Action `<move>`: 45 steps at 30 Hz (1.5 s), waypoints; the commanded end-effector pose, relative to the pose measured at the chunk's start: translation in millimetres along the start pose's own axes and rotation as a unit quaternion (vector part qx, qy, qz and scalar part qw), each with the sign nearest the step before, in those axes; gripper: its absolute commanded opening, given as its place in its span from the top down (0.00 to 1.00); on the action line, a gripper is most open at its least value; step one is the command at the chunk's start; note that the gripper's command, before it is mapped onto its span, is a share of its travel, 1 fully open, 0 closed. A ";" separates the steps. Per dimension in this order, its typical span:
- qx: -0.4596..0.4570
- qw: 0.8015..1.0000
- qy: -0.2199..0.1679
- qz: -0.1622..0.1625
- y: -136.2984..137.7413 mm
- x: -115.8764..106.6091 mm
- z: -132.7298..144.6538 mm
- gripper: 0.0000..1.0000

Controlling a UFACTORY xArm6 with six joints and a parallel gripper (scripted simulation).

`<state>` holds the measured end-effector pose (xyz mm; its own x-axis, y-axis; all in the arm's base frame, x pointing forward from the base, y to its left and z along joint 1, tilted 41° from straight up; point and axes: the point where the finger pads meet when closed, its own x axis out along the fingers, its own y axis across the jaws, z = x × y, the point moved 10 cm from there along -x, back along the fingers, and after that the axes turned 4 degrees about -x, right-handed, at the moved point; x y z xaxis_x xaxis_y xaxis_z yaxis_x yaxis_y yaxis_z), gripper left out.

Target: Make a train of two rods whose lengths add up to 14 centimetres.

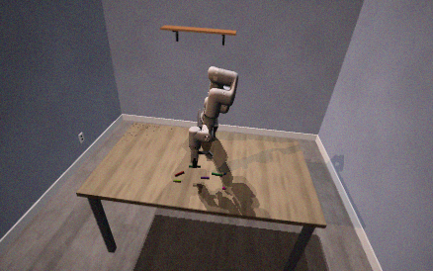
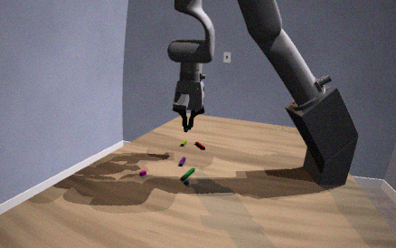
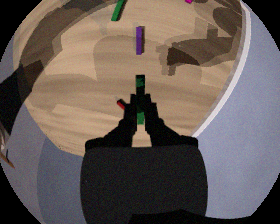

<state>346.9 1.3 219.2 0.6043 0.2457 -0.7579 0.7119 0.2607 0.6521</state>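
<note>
My gripper (image 1: pixel 195 163) (image 2: pixel 186 128) (image 3: pixel 140 101) is shut on a green rod (image 1: pixel 199 166) (image 3: pixel 140 81) and holds it level, above the table. A purple rod (image 1: pixel 205 178) (image 2: pixel 182 161) (image 3: pixel 139 40) lies flat on the table; in the wrist view it is ahead of the held rod, nearly in line with it. A second green rod (image 1: pixel 216 174) (image 2: pixel 188 174) (image 3: pixel 118 10) lies beyond the purple one. A small dark blue rod (image 2: pixel 186 183) lies close to it. A magenta rod (image 1: pixel 223 188) (image 2: pixel 143 173) (image 3: pixel 189 1) lies apart.
A red rod (image 1: pixel 179 173) (image 2: pixel 200 146) (image 3: pixel 121 104) and a lime rod (image 1: pixel 177 181) (image 2: pixel 183 143) lie close together on the left of the table (image 1: pixel 139 168) in the top view. The arm's shadow falls across the magenta rod's side of the table.
</note>
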 end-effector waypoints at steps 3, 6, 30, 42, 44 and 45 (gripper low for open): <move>0.000 1.000 -0.001 0.001 0.4 5.1 0.2 0.96; 0.000 1.000 -0.001 0.001 0.3 12.0 0.2 0.96; 0.000 1.000 -0.001 0.001 -0.5 89.0 0.4 0.96; 0.000 1.000 -0.001 0.001 -0.5 89.2 0.4 0.96; 0.000 1.000 -0.001 0.001 -0.5 89.2 0.4 0.96; 0.000 1.000 -0.001 0.001 -0.5 89.2 0.4 0.96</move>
<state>400.5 22.8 150.8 0.6052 0.2459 -0.7572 0.7112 0.2604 0.6530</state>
